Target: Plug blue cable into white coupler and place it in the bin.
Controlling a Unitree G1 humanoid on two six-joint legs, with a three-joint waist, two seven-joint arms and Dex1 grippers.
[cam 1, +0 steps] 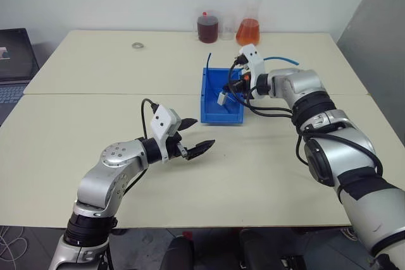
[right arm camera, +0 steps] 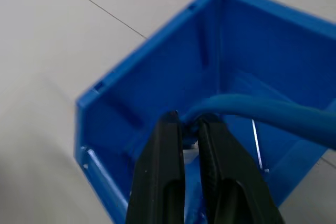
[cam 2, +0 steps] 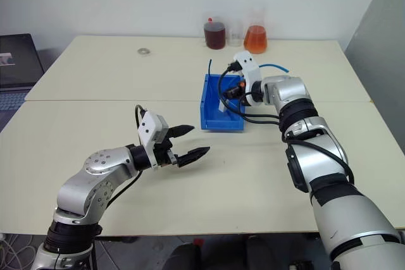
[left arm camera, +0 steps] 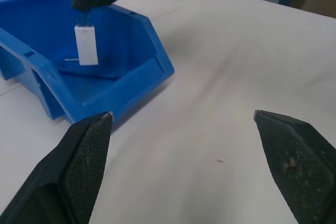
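- Blue cable [right arm camera: 262,109] — pinched near its end between the right gripper's [right arm camera: 190,124] two black fingers, held over the inside of the bin [cam 1: 209,109]; runs out of the right wrist view at the edge, so its length stays cut off there. In the head views, a short light-blue stretch visible past the right wrist, above the table [cam 1: 95,67].
- White coupler [left arm camera: 86,45] — hanging upright on the cable's end just below the right fingertips, inside the bin's walls, above its floor. Plug joint itself hidden by the fingers; socket face not made out.
- Right claw: clenched on the cable, fingers nearly together with only a thin gap.
- Left gripper [cam 1: 192,138]: released, fingers spread wide, nothing between them, hovering over bare table, well apart from the bin's front lip.
- Dark thin cable [cam 1: 208,61] sticking up from the bin's far left corner; its lower end hidden.
- Two flasks [cam 1: 248,30] at the far table edge, one dark red, one orange.
- Small ring [cam 1: 137,45] on the far left of the table; too small to identify.
- Laptop [cam 1: 14,61] at the left edge, cut off.
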